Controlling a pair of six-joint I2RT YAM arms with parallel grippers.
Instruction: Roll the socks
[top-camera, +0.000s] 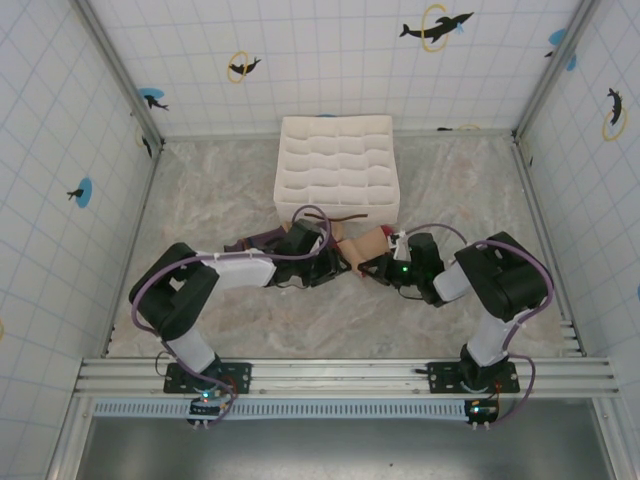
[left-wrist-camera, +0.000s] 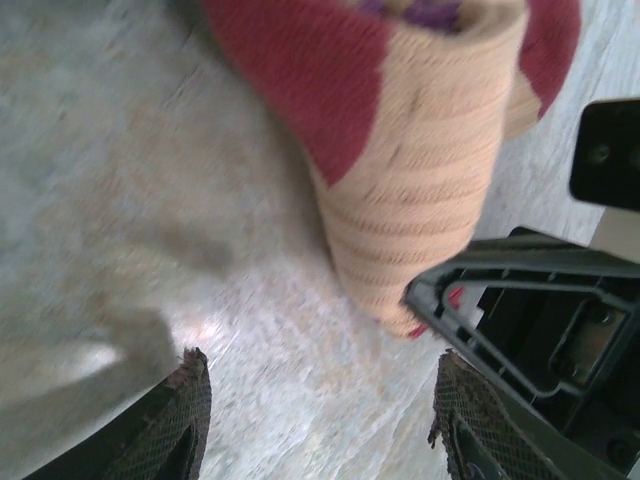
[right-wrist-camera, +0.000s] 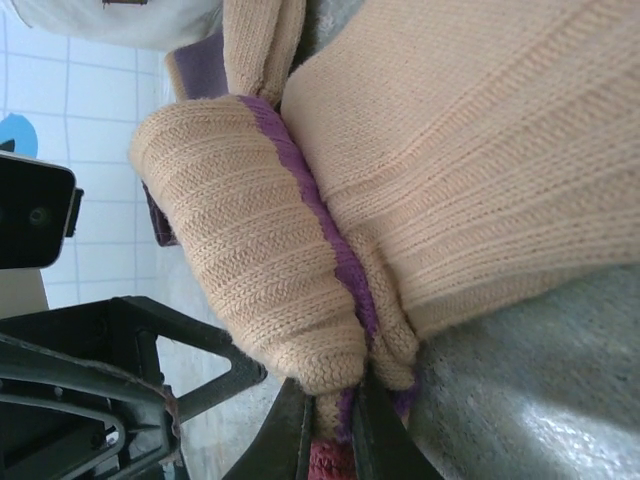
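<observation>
At table (top-camera: 220, 190) centre, just in front of the white box (top-camera: 337, 165), the beige sock lies bundled between the two grippers.

- **Beige sock** (left-wrist-camera: 420, 200): ribbed knit with dark red patches, wrapped into a loose roll.
- **Purple sock** (right-wrist-camera: 315, 215): lying further left, by the left gripper.
- **Right gripper** (right-wrist-camera: 335, 440): jaws closed, pinching one end of the roll, with beige fabric and its purple trim both between the fingers.
- **Left gripper** (left-wrist-camera: 325, 425): jaws apart with nothing between them, just beside the roll over bare table.

Count: two socks, two grippers, one box.
</observation>
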